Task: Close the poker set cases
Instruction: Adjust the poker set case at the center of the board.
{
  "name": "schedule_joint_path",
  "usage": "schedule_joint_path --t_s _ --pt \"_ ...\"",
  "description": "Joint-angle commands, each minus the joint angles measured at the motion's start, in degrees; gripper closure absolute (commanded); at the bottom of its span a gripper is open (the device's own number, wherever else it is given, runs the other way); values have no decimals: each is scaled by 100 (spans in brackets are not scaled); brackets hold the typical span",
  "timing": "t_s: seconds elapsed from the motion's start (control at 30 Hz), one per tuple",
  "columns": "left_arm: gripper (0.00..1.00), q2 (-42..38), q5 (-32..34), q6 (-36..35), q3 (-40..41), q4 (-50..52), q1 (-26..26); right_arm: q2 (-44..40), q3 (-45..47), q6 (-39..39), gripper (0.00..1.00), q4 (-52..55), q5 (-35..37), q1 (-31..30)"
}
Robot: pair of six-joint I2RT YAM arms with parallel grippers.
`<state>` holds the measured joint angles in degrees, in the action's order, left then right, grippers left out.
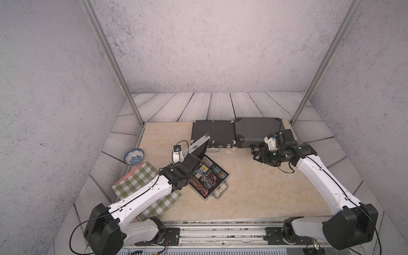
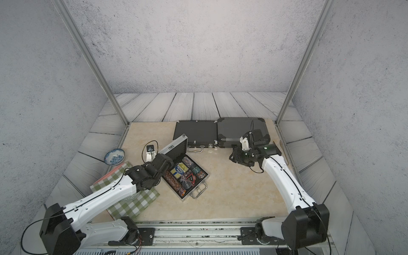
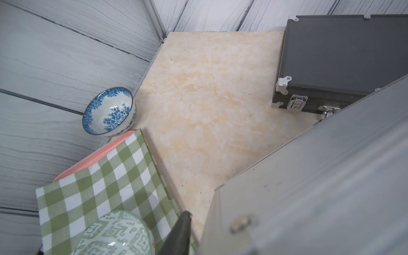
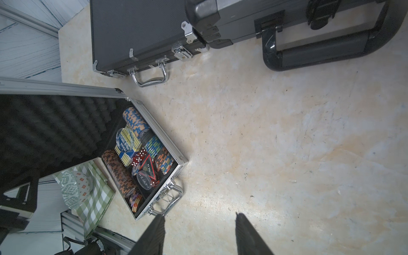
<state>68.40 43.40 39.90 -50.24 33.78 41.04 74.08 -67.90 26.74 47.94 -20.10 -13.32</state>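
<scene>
A: Where is the open silver case [image 1: 208, 176] found?
B: Left of centre, lid [image 1: 196, 148] raised. The left gripper [image 1: 195, 160] is seen by the lid; its grip cannot be told. The right gripper [image 4: 199, 220] is spread, empty.
A: Risk?
B: Pushed off-centre, the case could be slid instead of shut.

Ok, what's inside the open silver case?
Stacked poker chips, card decks, red dice and a dealer button. Foam lines the raised lid. Whatever lies beneath the chips is covered.

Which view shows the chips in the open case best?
Right wrist: it looks straight into the case, chips close and sharp. Both top views show them small, partly behind the left arm. Left wrist shows only the lid's outside, no chips.
</scene>
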Motion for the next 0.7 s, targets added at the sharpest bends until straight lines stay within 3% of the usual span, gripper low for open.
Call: schedule_joint_path --t_s 0.0,0.33,0.67 --pt "69 50 299 -688 114 -814 -104 -8 55 57 47 -4 -47 -61" --pt "82 357 -178 -1659 377 -2044 -354 -83 99 69 47 25 -39 -134" --pt "84 453 -1867 -2554 533 -3077 -670 -105 101 24 47 93 23 -135"
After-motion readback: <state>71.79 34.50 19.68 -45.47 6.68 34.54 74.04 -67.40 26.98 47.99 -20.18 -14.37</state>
